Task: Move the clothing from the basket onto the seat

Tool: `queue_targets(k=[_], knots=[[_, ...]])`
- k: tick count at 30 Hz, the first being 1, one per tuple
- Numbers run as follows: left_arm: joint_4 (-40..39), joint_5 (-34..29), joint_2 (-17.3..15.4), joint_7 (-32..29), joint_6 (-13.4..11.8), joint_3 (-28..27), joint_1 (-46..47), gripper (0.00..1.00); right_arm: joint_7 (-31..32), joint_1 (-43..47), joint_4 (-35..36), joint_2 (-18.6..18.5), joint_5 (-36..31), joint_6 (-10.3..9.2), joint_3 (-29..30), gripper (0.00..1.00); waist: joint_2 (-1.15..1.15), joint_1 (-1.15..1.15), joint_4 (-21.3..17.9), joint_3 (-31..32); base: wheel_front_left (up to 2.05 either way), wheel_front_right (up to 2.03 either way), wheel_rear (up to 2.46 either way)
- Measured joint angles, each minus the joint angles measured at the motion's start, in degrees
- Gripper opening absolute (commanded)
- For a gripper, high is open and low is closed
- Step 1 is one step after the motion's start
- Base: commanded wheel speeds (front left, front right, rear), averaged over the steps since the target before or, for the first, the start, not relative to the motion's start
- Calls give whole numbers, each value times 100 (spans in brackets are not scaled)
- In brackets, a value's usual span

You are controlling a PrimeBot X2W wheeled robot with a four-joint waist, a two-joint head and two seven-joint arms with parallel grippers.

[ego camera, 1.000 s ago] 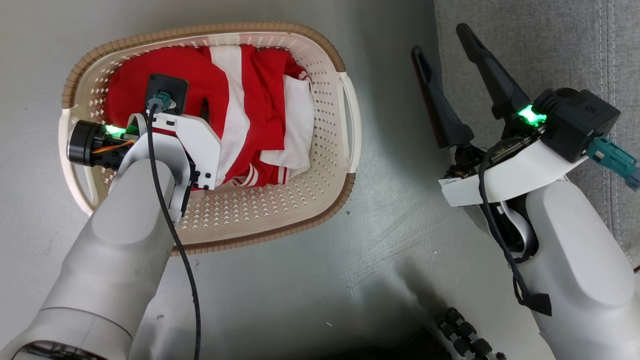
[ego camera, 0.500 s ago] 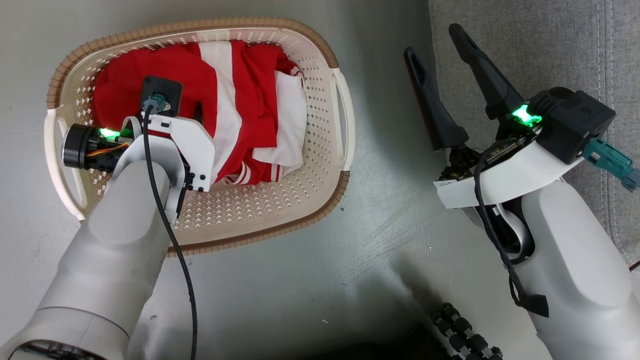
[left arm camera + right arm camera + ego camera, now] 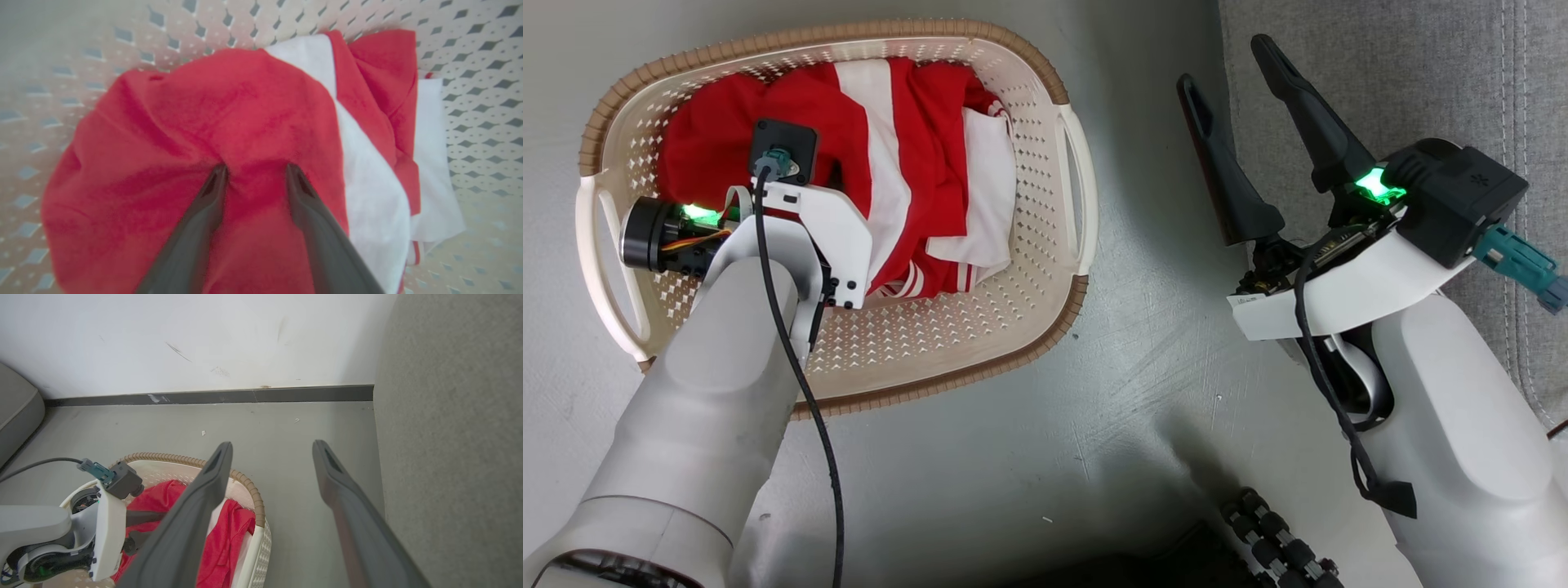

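**Left claw digs into the red clothes in the basket**

Closest to the robot are its two pale arms. The left arm (image 3: 719,392) reaches down into the basket (image 3: 980,371), and a black cable (image 3: 809,400) runs along it. The basket sits on the grey floor (image 3: 1054,457), on the robot's left side.

The left gripper (image 3: 255,169) points down into the clothing (image 3: 245,102). Its two dark fingers (image 3: 196,228) stand a little apart, and their tips press into the red cloth — a small bump of red sits between them. It is not clear if the fingers squeeze that bump or only touch it.

All of the clothing lies inside the basket, bunched up in the far half. It is mostly red, with white parts and thin red-and-white stripes at one edge.

The right gripper (image 3: 1223,64) hangs in the air beside the basket, its fingers spread wide and free. It is over the line where the floor meets the seat (image 3: 1380,73). The seat is a big grey sofa on the robot's right — a strip of floor lies between it and the basket.

Farthest away, a dark strip (image 3: 245,395) runs along the bottom of a white wall (image 3: 204,335).
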State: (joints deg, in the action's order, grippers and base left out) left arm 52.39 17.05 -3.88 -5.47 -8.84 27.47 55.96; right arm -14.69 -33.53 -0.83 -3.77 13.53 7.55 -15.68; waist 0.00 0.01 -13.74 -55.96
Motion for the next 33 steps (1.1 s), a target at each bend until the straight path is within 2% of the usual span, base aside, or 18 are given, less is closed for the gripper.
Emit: queue_targets(k=[1, 2, 4, 6, 8, 21, 33], knots=[[7, 0, 0, 1, 1, 0, 1, 62, 0, -5, 1, 3, 0, 0, 0, 100, 0, 0, -3, -6, 0, 0, 0], [13, 0, 0, 7, 1, 0, 2, 47, 0, -13, 0, 5, 0, 0, 0, 100, 0, 0, -6, -12, 0, 0, 0], [25, 4, 2, 23, 22, -1, 4, 38, 0, -21, 0, 10, 0, 0, 1, 100, 0, 0, -9, -19, 0, 0, 0], [40, 8, 7, 52, 43, -1, 4, 23, 0, -25, -2, 12, 0, 0, 1, 100, 0, 0, -11, -20, 0, 0, 0], [53, 8, 13, 57, 44, -1, 5, 0, 0, -27, -3, 14, 0, 0, 1, 100, 0, 0, -12, -20, 0, 0, 0], [88, 82, 46, 263, 93, -16, 47, 0, 0, -30, -30, 19, 0, 0, 26, 100, 0, 0, 19, 5, 0, 0, 0], [7, 332, 116, 710, 145, -197, 89, 0, 0, -112, -53, -53, -8, -1, 55, 100, 0, 0, 137, 115, 0, 0, 0]])
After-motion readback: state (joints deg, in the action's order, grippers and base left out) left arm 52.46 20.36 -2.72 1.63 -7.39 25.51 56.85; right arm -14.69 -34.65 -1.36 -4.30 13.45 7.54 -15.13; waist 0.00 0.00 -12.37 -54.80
